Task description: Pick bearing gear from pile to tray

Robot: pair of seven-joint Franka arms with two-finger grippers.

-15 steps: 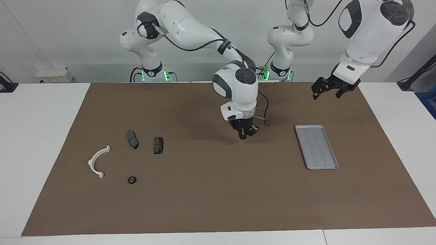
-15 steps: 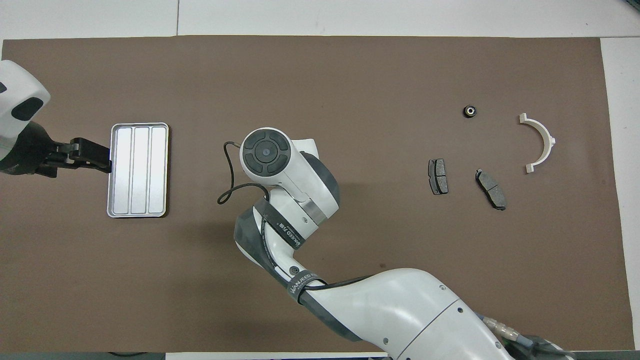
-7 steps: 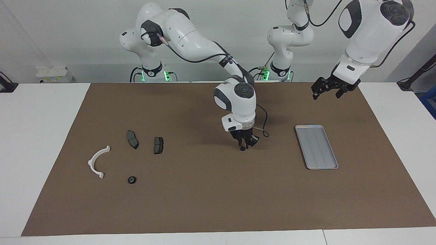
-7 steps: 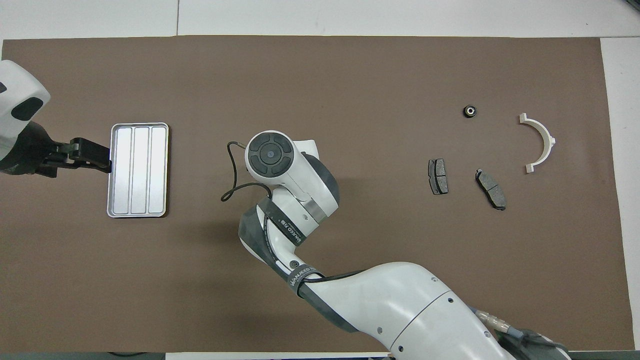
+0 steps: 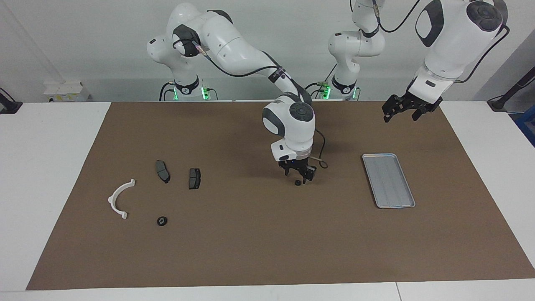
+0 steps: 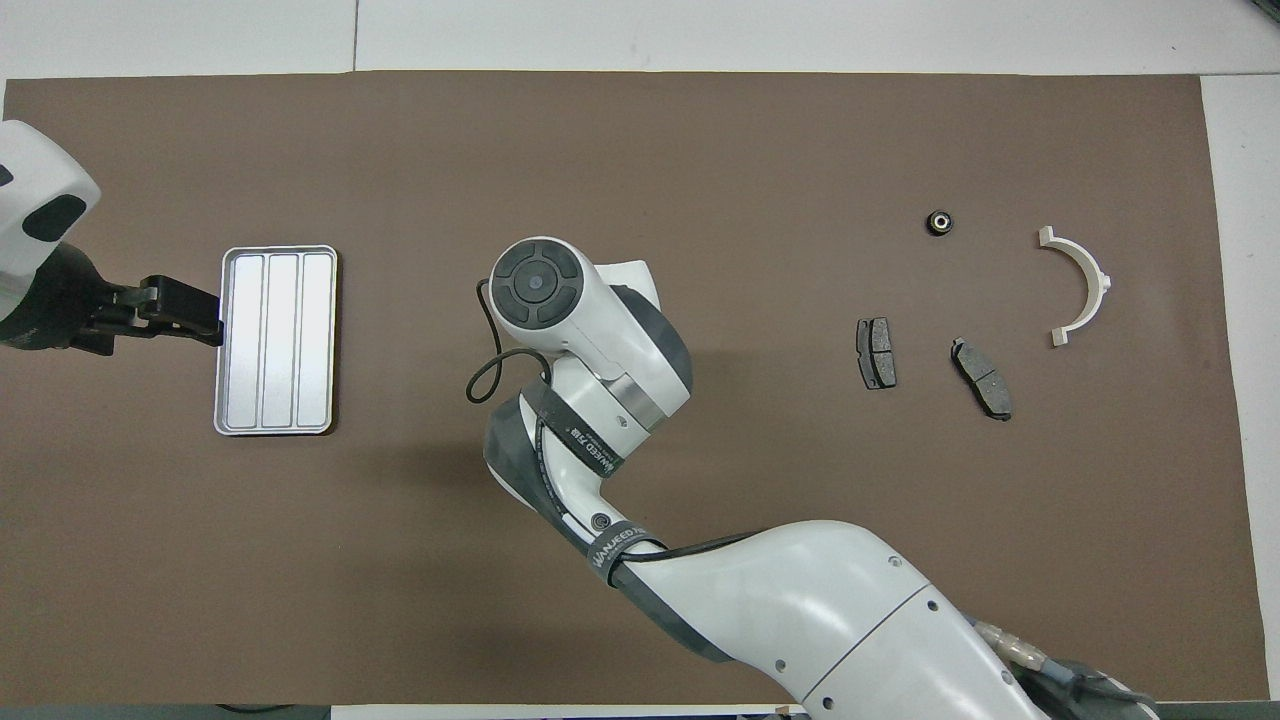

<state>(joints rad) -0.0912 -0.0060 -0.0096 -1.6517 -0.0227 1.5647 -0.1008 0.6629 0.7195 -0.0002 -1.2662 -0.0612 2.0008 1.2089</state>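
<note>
My right gripper (image 5: 300, 177) hangs low over the middle of the brown mat, fingers spread. A small black round bearing gear (image 5: 297, 182) lies on the mat between its fingertips. In the overhead view the right wrist (image 6: 537, 285) hides both. The pile lies toward the right arm's end: a white half-ring bracket (image 5: 120, 198) (image 6: 1078, 286), two dark brake pads (image 5: 162, 171) (image 5: 194, 178) and another black round piece (image 5: 162, 220) (image 6: 939, 222). The silver tray (image 5: 388, 180) (image 6: 277, 340) holds nothing. My left gripper (image 5: 402, 113) waits open, raised over the mat beside the tray.
The brown mat (image 5: 234, 251) covers most of the white table. A loose cable (image 5: 322, 156) loops off the right wrist. The right arm's forearm (image 6: 800, 610) spans the part of the mat nearest the robots.
The right gripper came down to the mat in the middle with the small black piece, then spread its fingers; the piece now lies on the mat. The left arm has not moved.
</note>
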